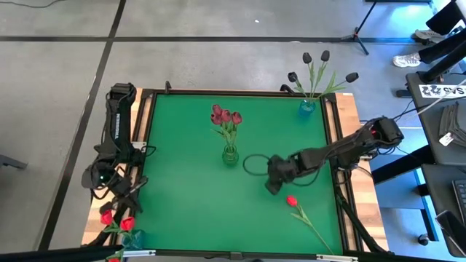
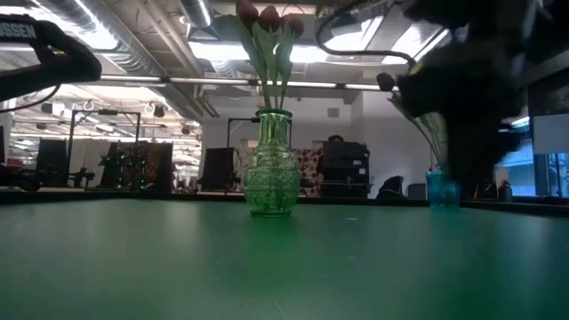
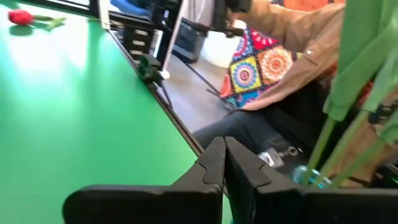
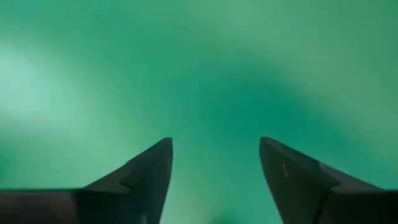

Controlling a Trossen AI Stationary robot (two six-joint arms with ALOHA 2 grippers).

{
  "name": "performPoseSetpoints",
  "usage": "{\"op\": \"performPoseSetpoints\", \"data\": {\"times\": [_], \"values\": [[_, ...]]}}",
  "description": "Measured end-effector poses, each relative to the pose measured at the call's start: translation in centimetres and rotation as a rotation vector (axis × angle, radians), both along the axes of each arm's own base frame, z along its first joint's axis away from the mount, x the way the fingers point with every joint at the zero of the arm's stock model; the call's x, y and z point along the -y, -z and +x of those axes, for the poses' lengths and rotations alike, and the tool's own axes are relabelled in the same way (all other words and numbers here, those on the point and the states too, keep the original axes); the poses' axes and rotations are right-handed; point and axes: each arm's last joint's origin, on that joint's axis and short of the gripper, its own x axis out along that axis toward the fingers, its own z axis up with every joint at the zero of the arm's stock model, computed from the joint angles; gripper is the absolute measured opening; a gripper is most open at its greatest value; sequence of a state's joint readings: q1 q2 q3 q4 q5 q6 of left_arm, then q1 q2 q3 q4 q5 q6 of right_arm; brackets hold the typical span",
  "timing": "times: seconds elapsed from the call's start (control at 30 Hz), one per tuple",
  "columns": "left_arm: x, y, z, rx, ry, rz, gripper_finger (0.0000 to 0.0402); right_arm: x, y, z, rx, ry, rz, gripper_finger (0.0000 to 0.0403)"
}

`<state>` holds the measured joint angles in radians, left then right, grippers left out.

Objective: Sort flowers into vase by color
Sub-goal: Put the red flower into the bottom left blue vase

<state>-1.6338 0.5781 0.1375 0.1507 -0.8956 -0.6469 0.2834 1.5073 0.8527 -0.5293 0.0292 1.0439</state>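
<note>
Three vases hold flowers. A green glass vase (image 1: 229, 155) (image 2: 269, 173) mid-table carries pink-red tulips (image 1: 226, 116). At the far right, black tulips (image 1: 317, 65) stand in a blue vase (image 1: 306, 108) (image 2: 442, 188). A blue vase (image 1: 132, 237) at the near left corner holds red tulips (image 1: 116, 218). One red tulip (image 1: 292, 201) (image 3: 20, 17) lies flat on the table, near right. My right gripper (image 1: 271, 188) (image 4: 214, 155) hangs open over bare green table just beyond that tulip's head. My left gripper (image 1: 138, 206) (image 3: 225, 155) is shut on nothing, beside the near-left vase's stems (image 3: 336, 143).
The green table (image 1: 189, 189) has a wooden rim, with free room across its left and near middle. A black cable loop (image 1: 253, 164) hangs from the right arm. A seated person with a patterned cloth (image 3: 267, 62) is beyond the near edge.
</note>
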Motion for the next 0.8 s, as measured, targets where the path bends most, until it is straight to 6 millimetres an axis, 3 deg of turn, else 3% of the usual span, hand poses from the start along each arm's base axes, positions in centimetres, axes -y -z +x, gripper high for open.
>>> {"op": "performPoseSetpoints", "data": {"times": [0.13, 0.3, 0.5, 0.8], "values": [[-0.1, 0.0, 0.2, 0.007, -0.048, 0.0, 0.0002, -3.5, 0.2, -0.3, -0.145, -0.019, 0.183, 0.021], [-0.2, 0.1, 0.7, 0.031, -0.125, 0.023, 0.0002, -6.7, 0.0, -3.0, -0.351, 0.072, 0.102, 0.019], [-0.3, 0.1, 0.8, 0.033, -0.161, 0.013, 0.0002, -10.3, -1.2, -5.1, -0.364, 0.138, 0.097, 0.0201], [-0.5, -0.1, 1.0, 0.064, -0.253, 0.008, 0.0002, -14.1, -0.2, -8.3, -0.378, 0.196, 0.148, 0.0237]]}}
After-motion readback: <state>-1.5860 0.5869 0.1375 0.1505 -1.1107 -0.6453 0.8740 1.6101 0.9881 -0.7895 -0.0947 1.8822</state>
